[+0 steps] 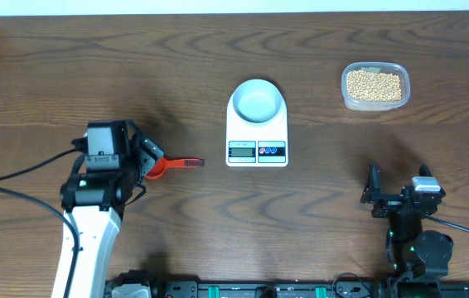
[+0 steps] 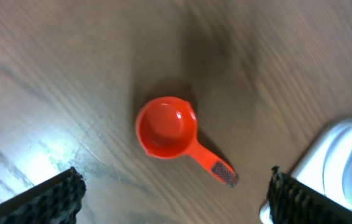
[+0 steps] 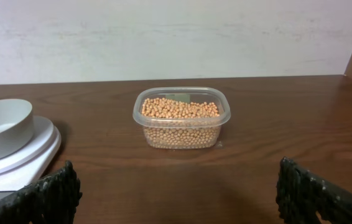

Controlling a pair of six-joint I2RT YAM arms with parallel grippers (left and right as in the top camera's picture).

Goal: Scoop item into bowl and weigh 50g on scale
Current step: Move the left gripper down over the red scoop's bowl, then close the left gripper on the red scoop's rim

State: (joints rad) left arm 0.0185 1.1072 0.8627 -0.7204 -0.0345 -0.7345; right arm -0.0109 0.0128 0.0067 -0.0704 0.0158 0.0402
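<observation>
Left gripper (image 2: 173, 200) open above red scoop (image 2: 165, 127); right gripper (image 3: 176, 196) open too.
Bowl (image 1: 257, 100) sits on scale (image 1: 257, 151); beans (image 3: 180, 109) in clear tub (image 3: 224, 118).

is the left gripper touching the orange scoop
Apart. The left wrist view shows the orange scoop lying on the table, with bare wood between it and both fingers of the open left gripper.

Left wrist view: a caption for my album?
Open left gripper above an empty orange scoop on the wooden table, scale at right.
</observation>
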